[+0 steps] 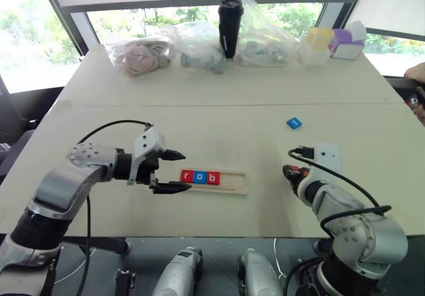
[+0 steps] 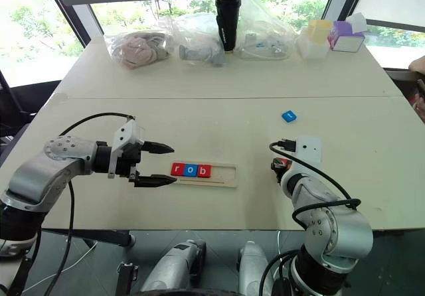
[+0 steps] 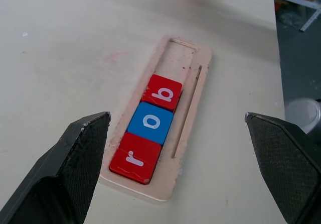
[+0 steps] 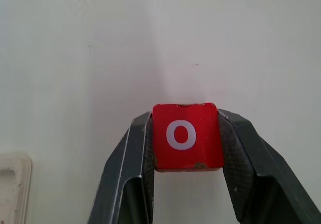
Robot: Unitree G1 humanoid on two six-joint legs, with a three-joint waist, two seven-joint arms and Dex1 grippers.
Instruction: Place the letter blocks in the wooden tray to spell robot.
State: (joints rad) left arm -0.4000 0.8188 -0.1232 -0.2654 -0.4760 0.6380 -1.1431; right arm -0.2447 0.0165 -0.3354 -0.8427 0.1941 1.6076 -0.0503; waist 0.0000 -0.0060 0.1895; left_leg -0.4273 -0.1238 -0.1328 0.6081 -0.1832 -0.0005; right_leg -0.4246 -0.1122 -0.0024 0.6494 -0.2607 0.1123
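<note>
Pale counter [image 1: 199, 120] under bright windows. My right pincer [image 4: 186, 156] is clamped on a small flat red square tile with a white "o" [image 4: 186, 136], held by two opposite edges: light, stiff, probably slick plastic, so the side grip suits it. My left pincer [image 1: 170, 171] gapes beside the long pale-wood tray [image 1: 232, 182], where r, o, b sit. A blue tile [image 1: 294, 123] lies well apart.

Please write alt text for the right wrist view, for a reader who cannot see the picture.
The right claw is shut on a red letter block with a white "o", held between its two black fingers above the pale table. A corner of the wooden tray shows at the edge.
</note>
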